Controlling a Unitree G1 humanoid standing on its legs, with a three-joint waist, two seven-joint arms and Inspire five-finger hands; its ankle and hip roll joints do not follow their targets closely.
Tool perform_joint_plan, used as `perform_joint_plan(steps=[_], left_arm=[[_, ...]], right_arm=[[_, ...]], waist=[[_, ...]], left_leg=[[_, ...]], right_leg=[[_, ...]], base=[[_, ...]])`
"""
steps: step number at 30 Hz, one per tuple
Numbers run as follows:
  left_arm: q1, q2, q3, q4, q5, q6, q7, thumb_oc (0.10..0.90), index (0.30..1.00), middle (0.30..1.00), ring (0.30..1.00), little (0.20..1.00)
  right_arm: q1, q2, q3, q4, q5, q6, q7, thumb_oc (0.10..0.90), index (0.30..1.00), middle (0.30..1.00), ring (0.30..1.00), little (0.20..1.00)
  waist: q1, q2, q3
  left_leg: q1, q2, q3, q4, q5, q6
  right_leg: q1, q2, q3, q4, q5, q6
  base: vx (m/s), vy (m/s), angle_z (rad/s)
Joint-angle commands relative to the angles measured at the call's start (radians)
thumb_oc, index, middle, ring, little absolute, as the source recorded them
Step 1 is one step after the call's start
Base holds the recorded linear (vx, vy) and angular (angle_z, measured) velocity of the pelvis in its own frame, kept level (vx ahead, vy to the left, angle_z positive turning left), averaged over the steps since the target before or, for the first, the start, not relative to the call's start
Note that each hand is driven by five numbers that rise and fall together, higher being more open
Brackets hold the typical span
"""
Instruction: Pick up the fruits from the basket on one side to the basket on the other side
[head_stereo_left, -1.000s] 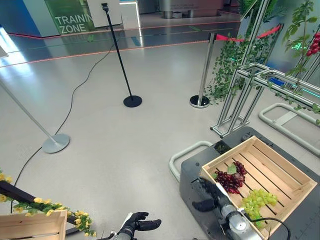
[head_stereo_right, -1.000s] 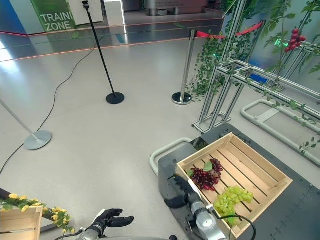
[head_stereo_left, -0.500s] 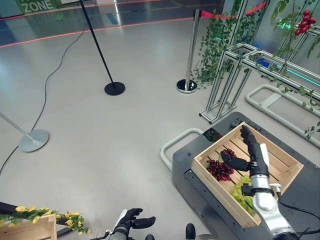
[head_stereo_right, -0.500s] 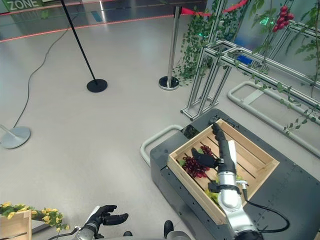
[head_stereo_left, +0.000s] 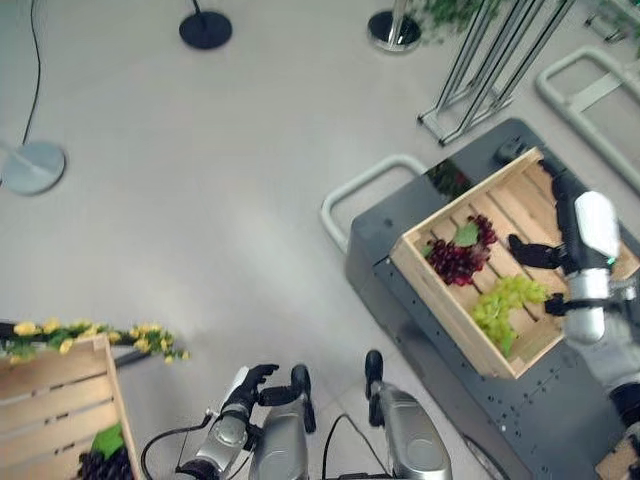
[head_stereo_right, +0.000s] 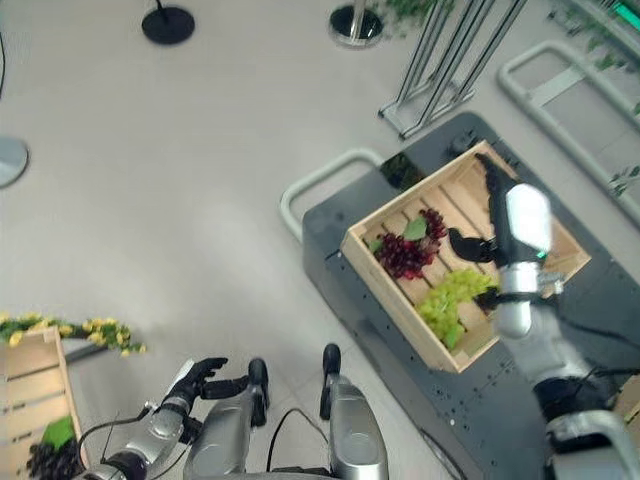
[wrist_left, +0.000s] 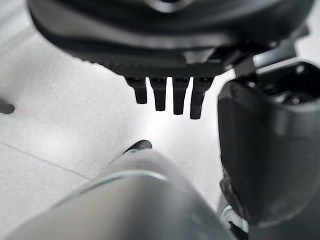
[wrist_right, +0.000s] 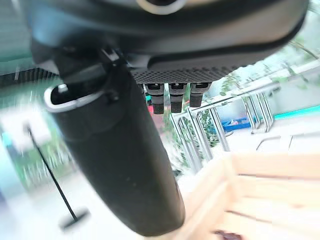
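**Fruit transfer: progress and clearance**

Progress is judged to be partial. Dark grapes (head_stereo_left: 104, 466) with a green leaf are seen in the corner of the left crate (head_stereo_left: 60, 400), at the robot's lower left, beside a garland of yellow flowers (head_stereo_left: 90, 335). Two bunches are left in the right crate (head_stereo_left: 440, 300), which is set on a dark grey cart (head_stereo_left: 400, 340): red grapes (head_stereo_left: 458, 258) near the crate's left wall, and green grapes (head_stereo_left: 505, 300) just beside them, toward the near rim.

The right hand (head_stereo_left: 552, 215) is held over the right crate with fingers extended and relaxed and the thumb standing out to the side; nothing is gripped. It is positioned above the slats, near both bunches but apart from them. The left hand (head_stereo_left: 250, 385) is carried low over the floor, fingers loosely opened, empty.

Reach into the right crate is bounded by raised wooden walls on all sides, so fruit is expected to need lifting clear of the rim. Open floor lies between the two crates. A metal frame (head_stereo_left: 490, 60) and stanchion bases (head_stereo_left: 205, 28) stand well apart, beyond the cart.
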Motion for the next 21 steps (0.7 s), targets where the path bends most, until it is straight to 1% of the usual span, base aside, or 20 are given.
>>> perform_joint_plan(steps=[1, 2, 4, 5, 7, 9, 15, 17, 18, 21], left_arm=[[0.036, 0.038, 0.011, -0.054, -0.086, -0.05, 0.034, 0.8, 0.9, 0.9, 0.9, 0.9], [0.033, 0.041, 0.014, -0.057, -0.092, -0.049, 0.032, 0.8, 0.9, 0.9, 0.9, 0.9], [0.024, 0.051, 0.027, -0.071, -0.108, -0.048, 0.021, 0.8, 0.9, 0.9, 0.9, 0.9], [0.023, 0.052, 0.027, -0.077, -0.107, -0.049, 0.019, 0.8, 0.9, 0.9, 0.9, 0.9], [0.018, 0.057, 0.024, -0.1, -0.11, -0.057, 0.007, 0.8, 0.9, 0.9, 0.9, 0.9], [0.017, 0.063, 0.022, -0.124, -0.116, -0.068, -0.008, 0.8, 0.9, 0.9, 0.9, 0.9], [0.02, 0.072, 0.017, -0.151, -0.139, -0.077, -0.034, 0.8, 0.9, 0.9, 0.9, 0.9], [0.021, 0.074, 0.02, -0.154, -0.142, -0.076, -0.037, 0.8, 0.9, 0.9, 0.9, 0.9], [0.022, 0.075, 0.024, -0.159, -0.141, -0.073, -0.042, 0.8, 0.9, 0.9, 0.9, 0.9], [0.023, 0.079, 0.026, -0.164, -0.143, -0.074, -0.048, 0.8, 0.9, 0.9, 0.9, 0.9]], right_arm=[[-0.106, -0.092, 0.057, 0.001, 0.03, 0.027, -0.014, 0.8, 0.9, 0.9, 0.9, 0.9], [-0.12, -0.098, 0.069, 0.014, 0.032, 0.031, -0.011, 0.8, 0.9, 0.9, 0.9, 0.9], [-0.174, -0.117, 0.111, 0.06, 0.009, 0.063, 0.009, 0.8, 0.9, 0.9, 0.9, 0.9], [-0.19, -0.124, 0.124, 0.076, 0.002, 0.07, 0.018, 0.8, 0.9, 0.9, 0.9, 0.9], [-0.233, -0.139, 0.148, 0.098, 0.013, 0.088, 0.05, 0.8, 0.9, 0.9, 0.9, 0.9], [-0.253, -0.154, 0.16, 0.097, -0.031, 0.104, 0.082, 0.8, 0.9, 0.9, 0.9, 0.9], [-0.281, -0.172, 0.206, 0.115, -0.074, 0.116, 0.124, 0.8, 0.9, 0.9, 0.9, 0.9], [-0.275, -0.17, 0.209, 0.112, -0.073, 0.123, 0.143, 0.8, 0.9, 0.9, 0.9, 0.9], [-0.269, -0.166, 0.212, 0.112, -0.069, 0.135, 0.179, 0.8, 0.9, 0.9, 0.9, 0.9], [-0.256, -0.165, 0.216, 0.117, -0.08, 0.141, 0.205, 0.8, 0.9, 0.9, 0.9, 0.9]], waist=[[0.04, -0.004, -0.052], [0.043, -0.002, -0.048], [0.055, 0.007, -0.04], [0.061, 0.013, -0.035], [0.068, 0.024, -0.023], [0.07, 0.035, -0.016], [0.07, 0.052, 0.003], [0.069, 0.052, 0.006], [0.068, 0.053, 0.01], [0.067, 0.054, 0.015]], left_leg=[[-0.093, -0.039, -0.013, 0.17, -0.072, 0.017], [-0.105, -0.04, -0.015, 0.182, -0.074, 0.018], [-0.156, -0.044, -0.021, 0.224, -0.08, 0.025], [-0.164, -0.046, -0.032, 0.254, -0.111, 0.019], [-0.202, -0.049, -0.035, 0.291, -0.123, 0.024], [-0.228, -0.055, -0.035, 0.316, -0.13, 0.024], [-0.257, -0.063, -0.034, 0.349, -0.143, 0.028], [-0.261, -0.063, -0.032, 0.354, -0.146, 0.03], [-0.263, -0.063, -0.03, 0.36, -0.147, 0.032], [-0.267, -0.06, -0.027, 0.366, -0.148, 0.033]], right_leg=[[-0.038, -0.046, -0.072, 0.211, -0.076, -0.02], [-0.048, -0.048, -0.075, 0.226, -0.08, -0.023], [-0.097, -0.059, -0.083, 0.283, -0.096, -0.032], [-0.105, -0.062, -0.078, 0.315, -0.124, -0.024], [-0.149, -0.074, -0.079, 0.363, -0.135, -0.027], [-0.179, -0.079, -0.08, 0.398, -0.143, -0.028], [-0.218, -0.074, -0.07, 0.442, -0.158, -0.035], [-0.223, -0.074, -0.07, 0.448, -0.159, -0.036], [-0.226, -0.073, -0.069, 0.453, -0.158, -0.035], [-0.229, -0.071, -0.067, 0.452, -0.154, -0.034]], base=[[-0.09, -0.018, 0.08], [-0.09, -0.017, 0.11], [-0.06, -0.01, 0.13], [-0.02, -0.001, 0.17], [-0.04, 0.014, 0.15], [-0.04, 0.024, 0.07], [-0.02, 0.023, 0.09], [-0.01, 0.006, 0.02], [0.0, 0.011, 0.04], [0.0, 0.0, 0.0]])
